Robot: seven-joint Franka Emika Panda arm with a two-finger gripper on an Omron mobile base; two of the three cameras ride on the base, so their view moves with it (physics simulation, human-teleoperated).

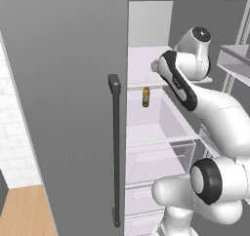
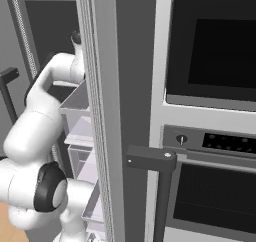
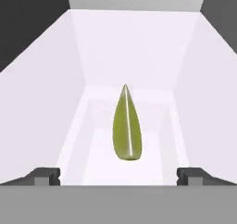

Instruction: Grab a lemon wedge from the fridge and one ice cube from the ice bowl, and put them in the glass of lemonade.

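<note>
The lemon wedge, a slim yellow-green sliver, lies on a white fridge shelf straight ahead of my gripper. My two dark fingertips stand wide apart at the bottom of the hand view, open, with the wedge centred between them and a little beyond. The fridge is open: its grey left door with a long dark bar handle stands near me, and the white shelved interior lies behind. My arm reaches into the upper shelf. The fridge's right door is edge-on in the right base view.
A brown bottle stands on a middle shelf inside the fridge. White drawers sit lower down. The black oven column with its bar handle is right of the fridge. A patch of wooden floor shows at lower left.
</note>
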